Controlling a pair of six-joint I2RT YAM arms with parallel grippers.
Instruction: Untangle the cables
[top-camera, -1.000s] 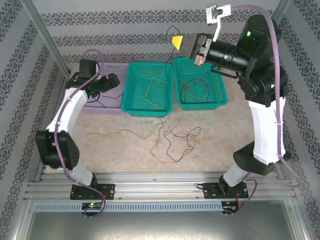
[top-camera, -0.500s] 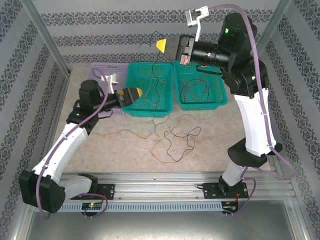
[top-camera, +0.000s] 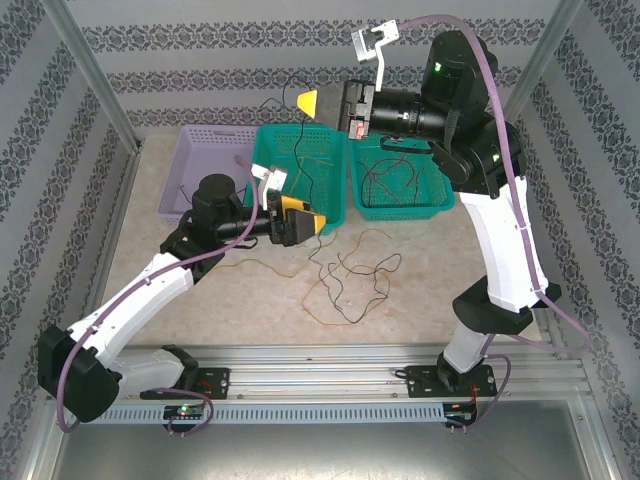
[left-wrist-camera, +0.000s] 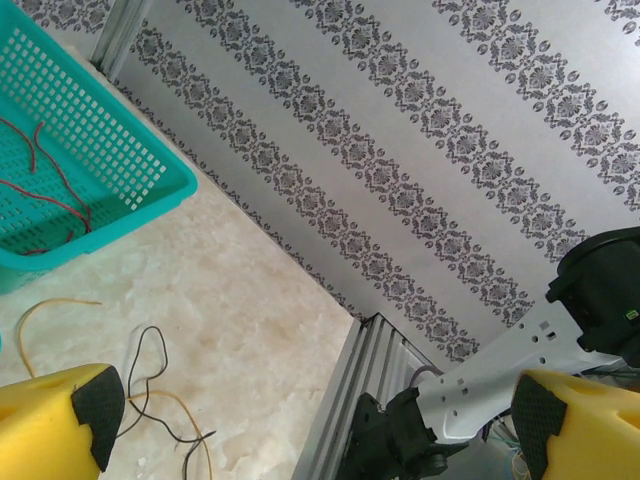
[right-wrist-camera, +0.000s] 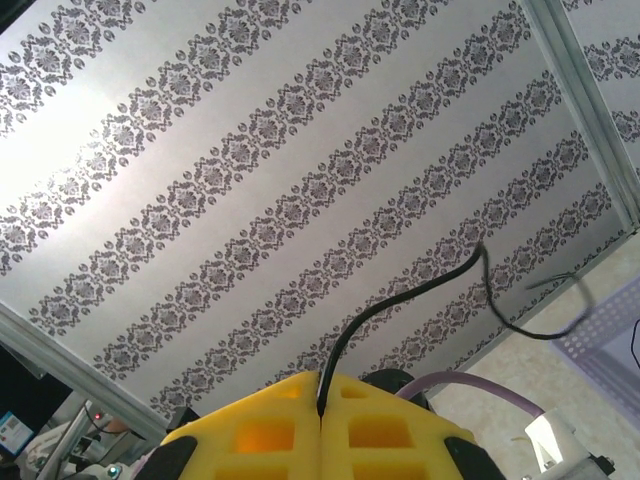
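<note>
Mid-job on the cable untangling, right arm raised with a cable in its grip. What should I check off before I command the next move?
1. Right gripper shut on the black cable: ok.
2. Left gripper open and empty: ok.
3. Black cable's hanging end free of the tangle on the table: cannot tell.
4. Tangle separated into single cables: not ok, loops cross each other.
5. Left gripper clear of the middle teal basket front rim: ok.
</note>
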